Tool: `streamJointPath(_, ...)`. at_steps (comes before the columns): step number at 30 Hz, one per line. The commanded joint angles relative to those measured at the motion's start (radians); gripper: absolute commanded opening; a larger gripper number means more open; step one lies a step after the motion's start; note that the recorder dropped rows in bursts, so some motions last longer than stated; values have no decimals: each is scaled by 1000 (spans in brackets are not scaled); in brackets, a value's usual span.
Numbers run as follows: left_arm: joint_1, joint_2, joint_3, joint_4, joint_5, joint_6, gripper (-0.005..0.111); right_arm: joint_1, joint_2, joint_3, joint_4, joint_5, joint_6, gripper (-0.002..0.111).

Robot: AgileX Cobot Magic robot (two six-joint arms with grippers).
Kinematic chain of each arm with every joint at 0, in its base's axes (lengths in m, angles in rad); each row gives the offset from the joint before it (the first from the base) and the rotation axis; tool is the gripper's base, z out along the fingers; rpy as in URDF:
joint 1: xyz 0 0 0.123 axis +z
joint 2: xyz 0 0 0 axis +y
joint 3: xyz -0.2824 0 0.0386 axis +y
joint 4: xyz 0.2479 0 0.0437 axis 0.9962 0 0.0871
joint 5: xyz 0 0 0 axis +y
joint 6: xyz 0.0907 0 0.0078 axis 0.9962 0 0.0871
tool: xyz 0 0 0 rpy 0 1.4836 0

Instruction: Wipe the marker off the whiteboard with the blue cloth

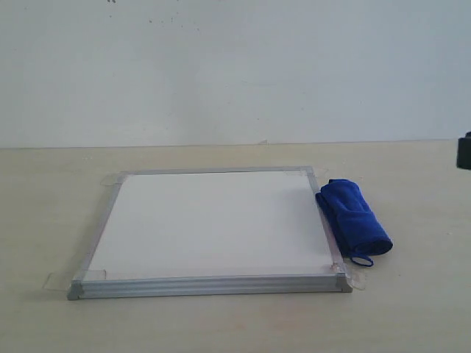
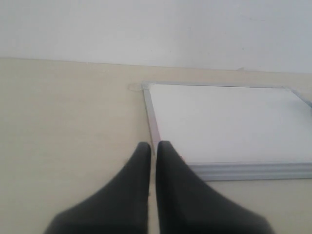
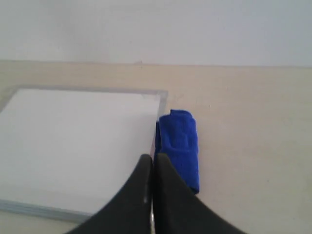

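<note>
The whiteboard (image 1: 210, 224) lies flat on the table, silver-framed, its face plain white in every view; no marker lines show on it. The blue cloth (image 1: 353, 220) lies rolled against the board's right edge, its small loop toward the front. In the right wrist view the cloth (image 3: 180, 144) sits just beyond my right gripper (image 3: 152, 158), which is shut and empty, held back from it. My left gripper (image 2: 153, 146) is shut too, empty, held back short of the whiteboard (image 2: 224, 122). Neither gripper appears in the exterior view.
Clear tape tabs (image 1: 55, 282) hold the board's corners to the beige table (image 1: 221, 323). A white wall (image 1: 235, 66) rises behind. A dark piece of the right arm (image 1: 464, 152) shows at the right edge.
</note>
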Motion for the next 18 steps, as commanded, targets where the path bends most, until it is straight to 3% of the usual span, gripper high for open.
streamJointPath(1, 3, -4, 4, 6, -1, -1, 4, 0, -104, 7, -1, -8, -3, 0)
streamJointPath(12, 3, -4, 4, 6, -1, -1, 4, -1, -256, 7, -1, 1, -3, 0)
streamJointPath(18, 3, -4, 4, 6, -1, -1, 4, -149, -386, 50, 79, 4, -3, 0)
